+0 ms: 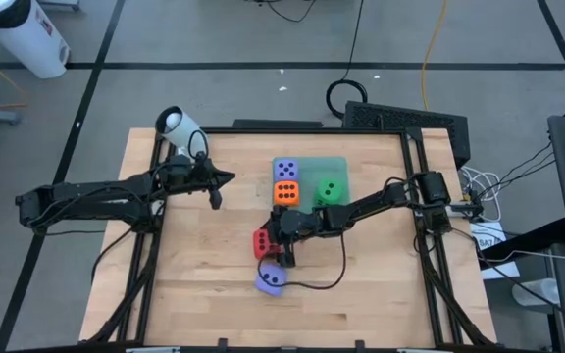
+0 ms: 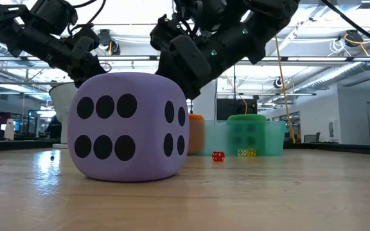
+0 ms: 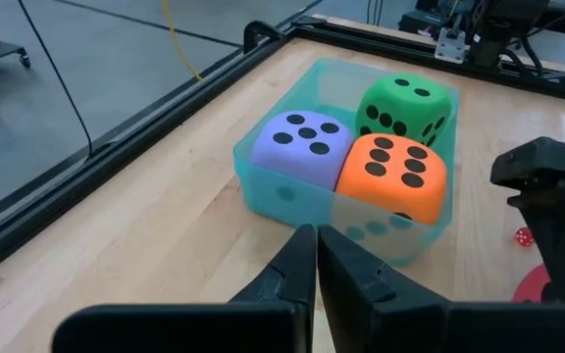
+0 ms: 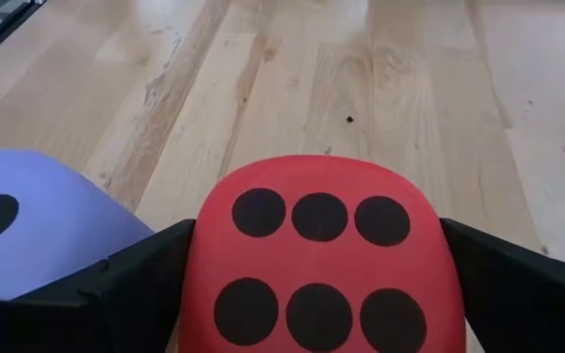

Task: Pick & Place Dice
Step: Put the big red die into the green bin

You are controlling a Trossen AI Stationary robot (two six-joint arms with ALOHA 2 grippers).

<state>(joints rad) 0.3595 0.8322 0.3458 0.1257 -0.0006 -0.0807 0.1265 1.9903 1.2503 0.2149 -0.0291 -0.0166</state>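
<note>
The red die (image 1: pixel 261 242) sits between my right gripper's (image 1: pixel 269 245) fingers near the table's middle, its six-pip face (image 4: pixel 317 265) toward the wrist camera. One lavender die (image 1: pixel 271 281) rests on the wood just nearer, filling the low view (image 2: pixel 127 125). A translucent green tray (image 1: pixel 341 165) holds the other lavender die (image 3: pixel 297 145), the orange die (image 3: pixel 392 175) and the green die (image 3: pixel 407 110). My left gripper (image 1: pixel 219 188) hovers shut left of the tray, touching nothing. My right gripper has the red die between its two open fingers (image 4: pixel 126 284), one by each of two opposite side faces (image 4: pixel 209 275). It reaches in from the table's right, slanting downward. I cannot tell whether the die is lifted or still rests on the wood.
A tiny red die (image 2: pixel 218 156) and tiny yellowish dice (image 2: pixel 246 153) lie on the wood near the tray. A white cylinder (image 1: pixel 179 126) stands at the far-left corner. Black frame rails (image 1: pixel 415 196) edge the table. Bare wood (image 1: pixel 204 265) spreads across the near left.
</note>
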